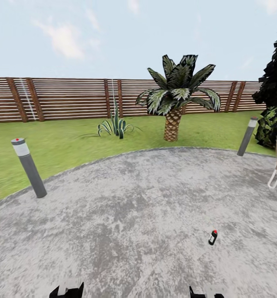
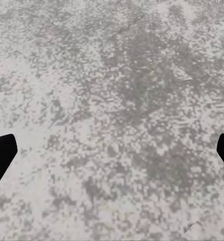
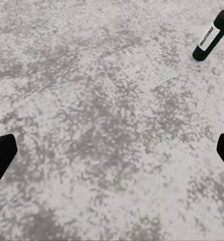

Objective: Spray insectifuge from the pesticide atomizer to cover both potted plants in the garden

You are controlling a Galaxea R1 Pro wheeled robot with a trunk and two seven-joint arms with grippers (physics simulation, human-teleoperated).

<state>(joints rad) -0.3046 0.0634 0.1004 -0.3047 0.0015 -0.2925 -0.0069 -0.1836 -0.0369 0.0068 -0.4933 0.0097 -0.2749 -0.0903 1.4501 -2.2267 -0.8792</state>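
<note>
Grey paved patio [image 1: 126, 215] inside the fenced garden, atomizer ahead on my right.
I saw the pesticide atomizer [image 1: 213, 237] standing upright on the paving, forward of the right gripper [image 3: 112, 150], the nearer arm; both it and the left gripper [image 2: 112, 150] hung wide, empty.

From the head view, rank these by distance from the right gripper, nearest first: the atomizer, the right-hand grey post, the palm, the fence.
From the right gripper:
1. Pesticide atomizer, on the paving just ahead, slightly right.
2. Grey post, at the patio's far right edge.
3. Palm, on the lawn beyond the paving, ahead and slightly left.
4. Fence, along the back of the lawn.
</note>
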